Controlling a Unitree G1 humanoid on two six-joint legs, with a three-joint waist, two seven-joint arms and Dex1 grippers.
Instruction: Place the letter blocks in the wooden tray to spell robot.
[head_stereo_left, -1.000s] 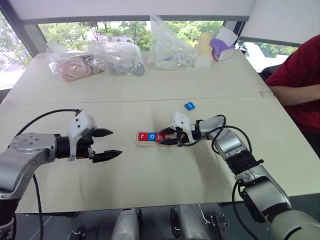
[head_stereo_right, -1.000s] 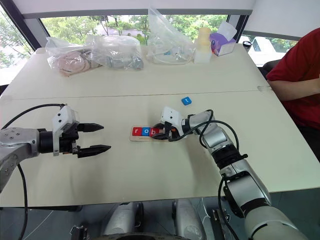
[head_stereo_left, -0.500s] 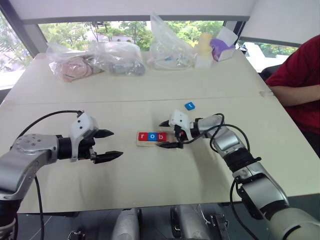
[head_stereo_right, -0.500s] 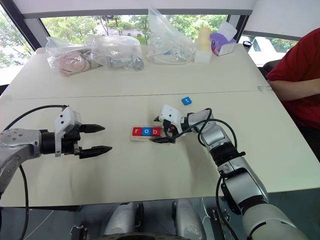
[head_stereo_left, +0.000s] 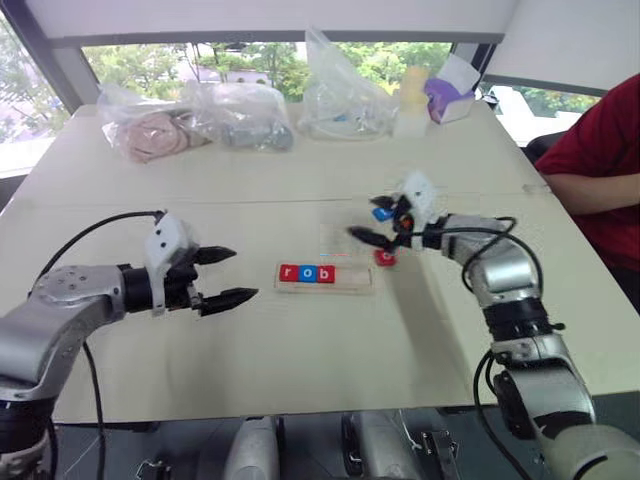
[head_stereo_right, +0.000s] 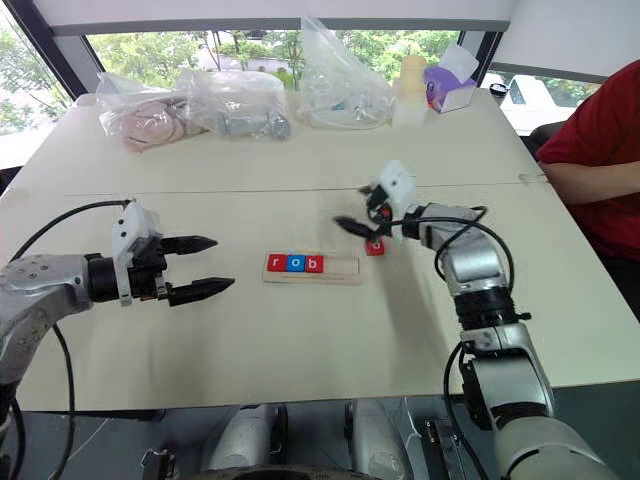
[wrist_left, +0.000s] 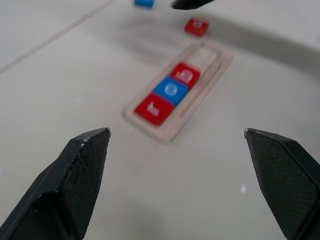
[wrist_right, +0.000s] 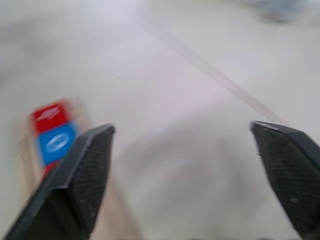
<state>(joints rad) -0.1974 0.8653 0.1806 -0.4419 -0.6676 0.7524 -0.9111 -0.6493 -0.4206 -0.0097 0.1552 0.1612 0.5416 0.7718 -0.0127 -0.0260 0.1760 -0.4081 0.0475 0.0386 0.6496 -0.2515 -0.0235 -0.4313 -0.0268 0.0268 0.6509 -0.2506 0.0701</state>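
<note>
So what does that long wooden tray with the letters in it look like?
The narrow pale wooden tray is a shallow strip with a raised rim, lying flat on the cream table. Three square tiles sit side by side at its left end: a red r tile, a blue o tile and a red b tile. The right part is bare wood, with space for more tiles. A loose red tile lies on the table beyond its right end. Neither claw touches it.

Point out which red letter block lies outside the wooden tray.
The red block on the table just past the wooden tray's empty right end. The other two red blocks, r and b, sit inside it.
</note>
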